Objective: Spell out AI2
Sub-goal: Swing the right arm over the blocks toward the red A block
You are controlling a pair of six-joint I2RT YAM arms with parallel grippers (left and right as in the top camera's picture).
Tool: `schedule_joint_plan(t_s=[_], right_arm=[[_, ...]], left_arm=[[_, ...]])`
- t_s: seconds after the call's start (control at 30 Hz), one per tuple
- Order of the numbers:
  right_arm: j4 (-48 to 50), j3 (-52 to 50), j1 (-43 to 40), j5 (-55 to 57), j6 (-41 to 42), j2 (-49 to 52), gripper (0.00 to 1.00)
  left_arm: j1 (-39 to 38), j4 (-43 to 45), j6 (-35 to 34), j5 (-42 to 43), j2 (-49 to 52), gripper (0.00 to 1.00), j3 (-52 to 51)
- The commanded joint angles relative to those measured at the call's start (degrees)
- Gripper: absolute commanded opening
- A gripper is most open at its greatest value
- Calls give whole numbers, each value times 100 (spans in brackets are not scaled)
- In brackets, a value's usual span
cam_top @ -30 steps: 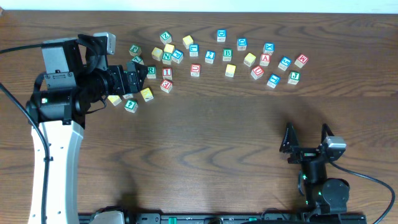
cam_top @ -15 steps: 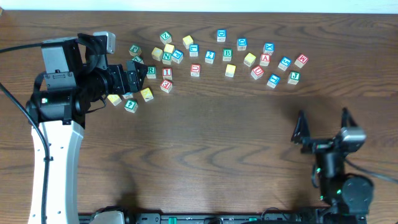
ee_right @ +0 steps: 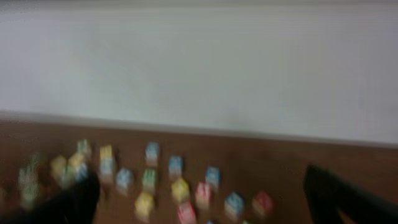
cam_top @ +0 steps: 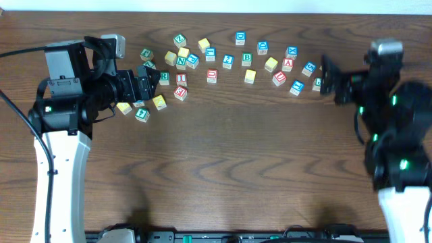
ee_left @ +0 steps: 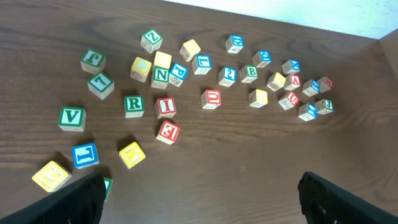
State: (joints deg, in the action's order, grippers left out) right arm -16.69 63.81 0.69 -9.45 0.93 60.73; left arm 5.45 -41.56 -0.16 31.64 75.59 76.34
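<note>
Along the far edge, we saw the A cube (cam_top: 288,64) lay near our right gripper (cam_top: 325,75), toward the right edge; jaws stood wide.

**Occluded, cropped and blurred regions**

Right wrist view: blurred throughout. The cubes (ee_right: 180,190) show only as coloured smudges with no character legible, and the right fingers (ee_right: 65,202) are dark shapes cut by the bottom edge. Left wrist view: the left fingers (ee_left: 71,202) are cropped likewise, the left-hand one hiding most of a green cube (ee_left: 107,184). Overhead view: the left gripper (cam_top: 146,81) covers part of a pale cube (cam_top: 140,102); the smeared right gripper (cam_top: 327,75) overlaps an end cube (cam_top: 317,84); left arm (cam_top: 61,169) and right arm (cam_top: 401,169) run off the near edge
</note>
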Motion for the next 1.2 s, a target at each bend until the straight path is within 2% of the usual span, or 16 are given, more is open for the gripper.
schedule_joint_plan(t_s=[0.0, 0.2, 0.4, 0.63, 0.9, 1.07, 1.17], right_arm=[[-706, 1314, -81, -402, -190, 898, 99], [-2577, 3882, -59, -763, -188, 2747, 99], [-3064, 5034, -24, -1108, -179, 3670, 99], [-3552, 5676, 15, -1106, 168, 4581, 99], [-4107, 5685, 11, -868, 197, 5248, 99], [-4081, 5681, 24, -1211, 328, 5545, 99], [-4083, 5683, 109, -1047, 350, 5641, 97]], left_arm=[[-7, 50, 37, 74, 17, 98, 125], [-7, 48, 37, 74, 17, 98, 125], [-7, 48, 39, 72, 17, 98, 125], [-7, 46, 39, 74, 17, 98, 125], [-7, -66, 39, 74, 17, 98, 125], [-7, -127, 39, 74, 17, 98, 114], [-7, -125, 39, 74, 20, 98, 114]])
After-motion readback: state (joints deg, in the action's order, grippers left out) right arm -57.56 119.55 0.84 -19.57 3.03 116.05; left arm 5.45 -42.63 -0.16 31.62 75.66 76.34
